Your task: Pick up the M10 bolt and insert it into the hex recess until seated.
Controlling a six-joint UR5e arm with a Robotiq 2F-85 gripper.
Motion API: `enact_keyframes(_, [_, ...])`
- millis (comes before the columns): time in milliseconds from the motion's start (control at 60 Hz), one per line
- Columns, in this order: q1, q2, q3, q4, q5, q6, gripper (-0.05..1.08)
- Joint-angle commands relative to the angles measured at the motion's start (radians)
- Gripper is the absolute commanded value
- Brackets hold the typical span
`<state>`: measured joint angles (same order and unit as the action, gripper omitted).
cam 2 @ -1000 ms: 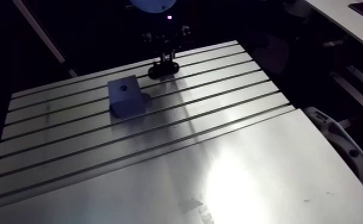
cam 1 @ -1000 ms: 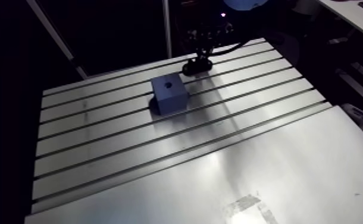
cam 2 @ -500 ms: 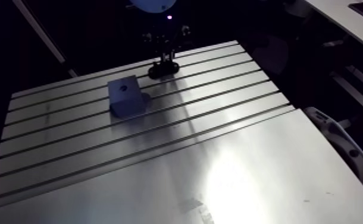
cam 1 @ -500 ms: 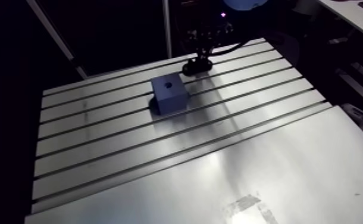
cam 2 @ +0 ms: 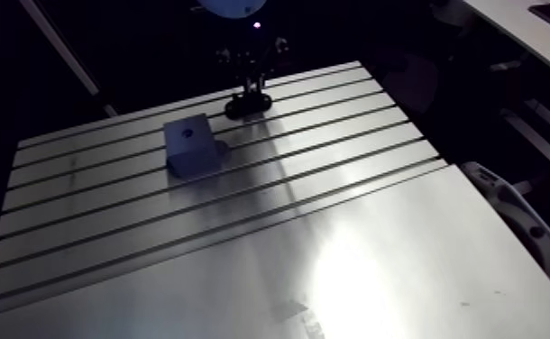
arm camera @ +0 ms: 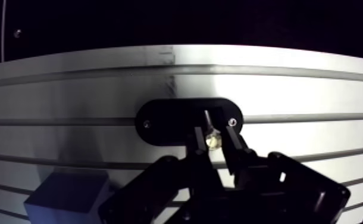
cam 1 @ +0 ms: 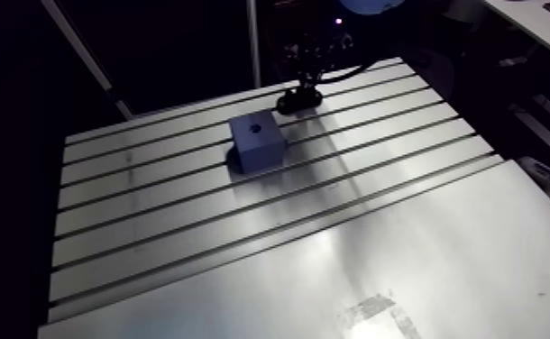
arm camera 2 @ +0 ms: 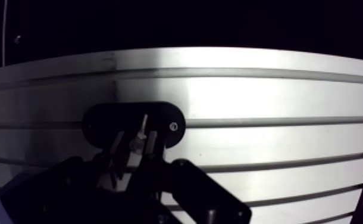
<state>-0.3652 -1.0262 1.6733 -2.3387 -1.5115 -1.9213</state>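
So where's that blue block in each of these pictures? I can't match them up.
Arm view: the blue block stands on the slotted table, close beside the black oval plate.
Wrist view: the block shows only in part, off to one side of the gripper, nearer the camera than the plate.
Shared landmark: the black oval plate, right under the gripper in both views.

No text, label, brand name or number can be read anywhere. The table (cam 1: 242, 270), the blue block (cam 1: 257, 142) and the black plate (arm camera: 172, 119) all have plain surfaces. A small dark mark (arm camera: 167, 56) on the table's far strip is too blurred to read.
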Motion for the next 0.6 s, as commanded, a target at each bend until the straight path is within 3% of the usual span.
enact_keyframes(17, [0.0, 0.001, -0.001, 0.0, 0.0, 0.0, 0.71])
enact_keyframes(600, [-0.001, -0.001, 0.003, 0.002, 0.0, -0.001, 0.76])
